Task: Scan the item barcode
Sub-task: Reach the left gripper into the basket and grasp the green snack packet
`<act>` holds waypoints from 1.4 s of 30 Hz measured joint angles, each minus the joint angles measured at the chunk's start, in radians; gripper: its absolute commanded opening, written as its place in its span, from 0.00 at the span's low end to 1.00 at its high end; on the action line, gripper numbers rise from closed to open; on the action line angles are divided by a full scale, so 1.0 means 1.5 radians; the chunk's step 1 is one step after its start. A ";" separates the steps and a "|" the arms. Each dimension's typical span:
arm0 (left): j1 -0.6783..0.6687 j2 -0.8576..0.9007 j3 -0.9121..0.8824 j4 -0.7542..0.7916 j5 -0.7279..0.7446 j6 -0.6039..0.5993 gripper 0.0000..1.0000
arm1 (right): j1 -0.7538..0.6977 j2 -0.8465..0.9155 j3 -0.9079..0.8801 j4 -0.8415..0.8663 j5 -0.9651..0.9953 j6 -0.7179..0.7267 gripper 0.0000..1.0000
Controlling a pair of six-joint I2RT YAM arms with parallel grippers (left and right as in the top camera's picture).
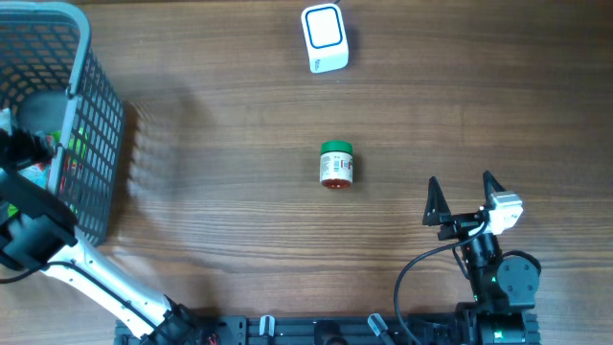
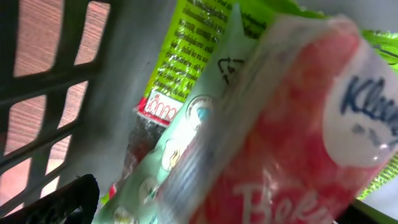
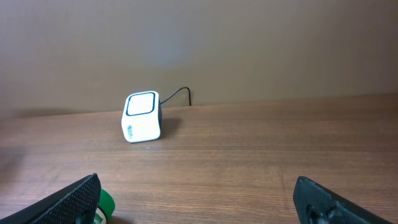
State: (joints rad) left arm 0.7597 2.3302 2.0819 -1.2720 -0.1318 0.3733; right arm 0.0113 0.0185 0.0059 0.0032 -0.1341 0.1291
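- Small green-lidded jar [image 1: 336,165] w/ white label, apparently lying on its side, sitting mid-way on brown wooden bench [image 1: 220,220]. It's apart from everything, btwn white cube scanner [image 1: 324,38] at far edge and right fingers [image 1: 436,203]. Prob. left in open reach for pickup.
- Scanner window facing upward, so barcode likely needing to go over it.
- Right fingers hovering near jar, spread wide, holding and touching nothing.
- Left fingers [image 2: 65,200] sitting inside grey plastic lattice basket [image 1: 96,115], standing wide. Pink-red tissue pack [image 2: 280,137] and green packet [image 2: 193,43] are looming close, blurred. Contact: can't tell.
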 measured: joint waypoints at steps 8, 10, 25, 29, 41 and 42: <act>0.001 0.001 0.000 0.008 0.047 0.005 0.60 | 0.000 0.000 0.000 0.000 0.000 0.000 1.00; 0.001 0.001 0.000 0.008 0.058 0.005 0.38 | 0.000 0.000 0.000 0.000 0.000 0.000 1.00; 0.002 0.001 0.001 0.005 0.082 -0.013 1.00 | 0.000 0.000 0.000 0.000 0.000 0.000 1.00; 0.002 0.001 0.002 0.010 0.082 -0.037 1.00 | 0.000 0.000 0.000 0.000 0.000 0.000 1.00; 0.001 -0.001 0.075 0.127 0.160 -0.174 1.00 | 0.000 0.000 0.000 0.000 0.000 0.000 1.00; 0.000 -0.001 0.075 0.145 0.173 -0.192 1.00 | 0.000 0.000 0.000 0.000 0.000 0.000 1.00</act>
State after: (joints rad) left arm 0.7593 2.3295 2.1941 -1.0542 0.1276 0.0856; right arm 0.0113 0.0185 0.0059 0.0032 -0.1341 0.1291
